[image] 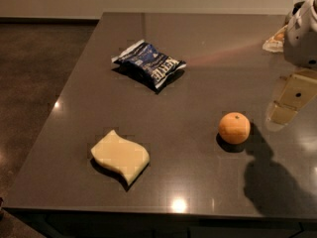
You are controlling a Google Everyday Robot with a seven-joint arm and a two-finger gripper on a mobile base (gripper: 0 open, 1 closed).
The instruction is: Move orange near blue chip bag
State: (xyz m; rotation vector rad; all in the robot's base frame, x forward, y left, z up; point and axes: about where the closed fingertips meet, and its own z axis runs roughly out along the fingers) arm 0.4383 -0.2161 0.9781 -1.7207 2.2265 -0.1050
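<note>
The orange [234,128] sits on the dark table [198,73], right of the middle. The blue chip bag [149,63] lies crinkled at the back left of the middle, well apart from the orange. My gripper [286,110] hangs at the right edge of the camera view, just right of the orange and well above the table, not touching it. The white arm [303,33] rises above it.
A pale yellow wavy sponge [120,155] lies at the front left. My gripper's other finger shows at the back right, partly hidden by the arm. The table's left and front edges drop to a dark floor [34,83].
</note>
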